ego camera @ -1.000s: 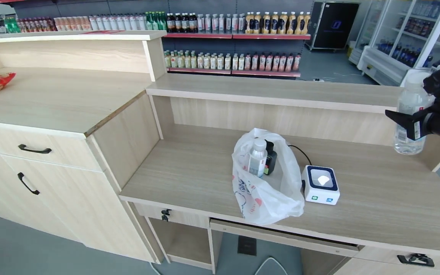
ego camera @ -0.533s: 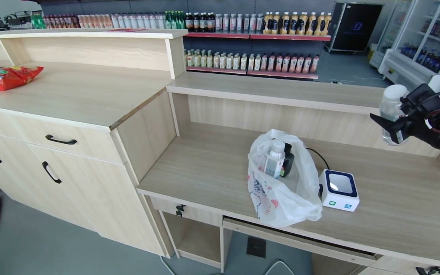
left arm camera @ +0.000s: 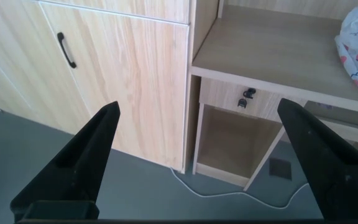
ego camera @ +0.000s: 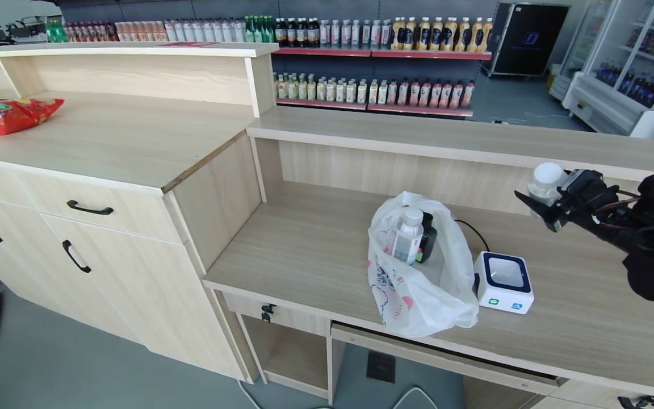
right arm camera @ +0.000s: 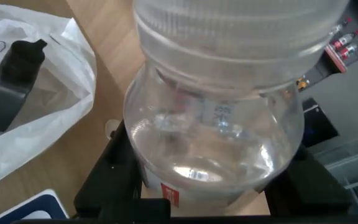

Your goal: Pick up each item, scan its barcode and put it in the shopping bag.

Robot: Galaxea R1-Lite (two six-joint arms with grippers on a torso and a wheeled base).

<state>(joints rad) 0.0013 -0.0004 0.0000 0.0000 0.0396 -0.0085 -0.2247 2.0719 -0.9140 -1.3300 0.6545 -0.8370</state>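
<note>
Clear plastic water bottle [ego camera: 544,180], pinched in the right jaws, had dropped and tipped toward the white square scanner [ego camera: 504,282], so scan judged next; left jaws spread.

Look at your light wood tabletop [ego camera: 304,250]: two things sit on it. The white shopping bag [ego camera: 418,295] stands open near the front edge. The white scanner [ego camera: 504,282] is just beside it toward the robot's right, window facing up, with a black cable [ego camera: 469,227] trailing behind. On the robot's left, the higher tabletop [ego camera: 105,142] holds a red snack packet [ego camera: 12,115] at its far end.
</note>
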